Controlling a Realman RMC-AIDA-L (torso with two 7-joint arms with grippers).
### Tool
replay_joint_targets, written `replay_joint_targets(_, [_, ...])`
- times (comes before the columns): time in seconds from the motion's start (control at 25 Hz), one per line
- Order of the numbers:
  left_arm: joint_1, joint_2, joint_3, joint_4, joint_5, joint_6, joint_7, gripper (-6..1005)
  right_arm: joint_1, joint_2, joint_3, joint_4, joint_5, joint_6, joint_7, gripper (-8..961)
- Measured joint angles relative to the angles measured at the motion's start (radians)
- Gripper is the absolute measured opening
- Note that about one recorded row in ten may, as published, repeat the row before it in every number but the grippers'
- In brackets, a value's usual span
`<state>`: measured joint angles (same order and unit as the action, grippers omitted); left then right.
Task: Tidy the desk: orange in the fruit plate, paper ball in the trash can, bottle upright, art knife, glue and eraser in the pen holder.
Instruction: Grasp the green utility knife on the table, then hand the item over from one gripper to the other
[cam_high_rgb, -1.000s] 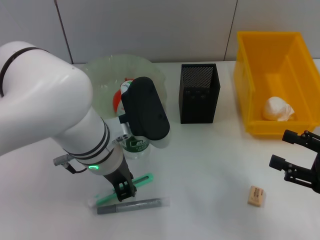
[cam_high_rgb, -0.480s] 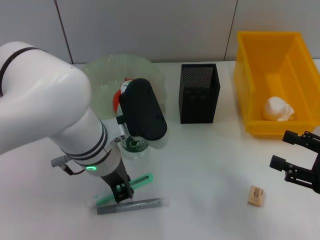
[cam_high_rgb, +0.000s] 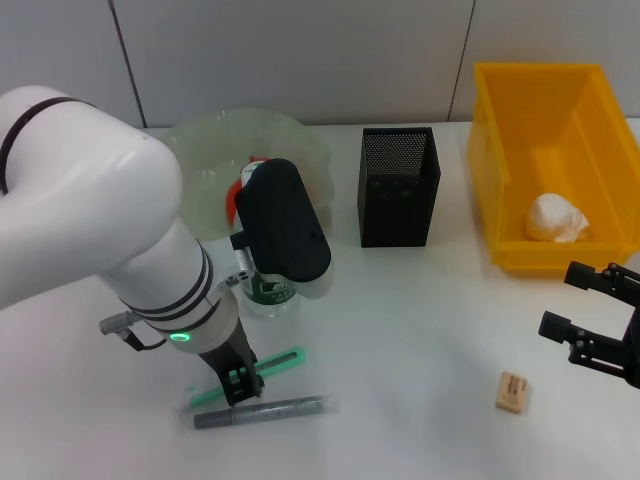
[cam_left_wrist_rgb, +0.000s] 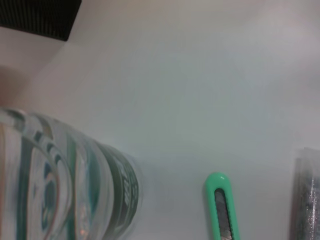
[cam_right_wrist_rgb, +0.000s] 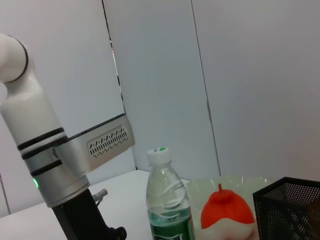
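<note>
My left gripper (cam_high_rgb: 240, 384) is down at the table, right over the green art knife (cam_high_rgb: 272, 363) (cam_left_wrist_rgb: 222, 206), with the grey glue stick (cam_high_rgb: 266, 411) (cam_left_wrist_rgb: 307, 200) lying just in front of it. The bottle (cam_high_rgb: 270, 292) (cam_right_wrist_rgb: 167, 202) stands upright beside the clear fruit plate (cam_high_rgb: 200, 150), which holds the orange (cam_right_wrist_rgb: 226, 210). A paper ball (cam_high_rgb: 557, 218) lies in the yellow trash can (cam_high_rgb: 500, 150). Near the front right lies the eraser (cam_high_rgb: 512, 391), and my right gripper (cam_high_rgb: 560, 298) hovers open just beyond it. The black mesh pen holder (cam_high_rgb: 398, 187) stands mid-table.
My left arm's black wrist housing (cam_high_rgb: 284, 228) hides part of the bottle and the plate in the head view. Bare white table lies between the pen holder, the eraser and the knife.
My left arm has shifted slightly left, and its gripper has slid a little along the art knife toward the table's front. The right arm has stayed still.
</note>
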<state>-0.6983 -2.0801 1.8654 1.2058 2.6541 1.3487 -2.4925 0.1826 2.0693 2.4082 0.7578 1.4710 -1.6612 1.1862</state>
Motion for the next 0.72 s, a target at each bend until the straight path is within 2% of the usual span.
replay_joint_targets(0.28, [-0.006, 0.000, 0.000, -0.014, 0.000, -0.003, 0.010, 216, 0.000, 0.000, 0.002, 0.000, 0.000, 0.000, 0.001, 759])
replay_joint_targets(0.72, [0.000, 0.000, -0.009, 0.040, -0.021, 0.039, 0.017, 195, -0.006, 0.000, 0.005, 0.000, 0.004, 0.000, 0.003, 758])
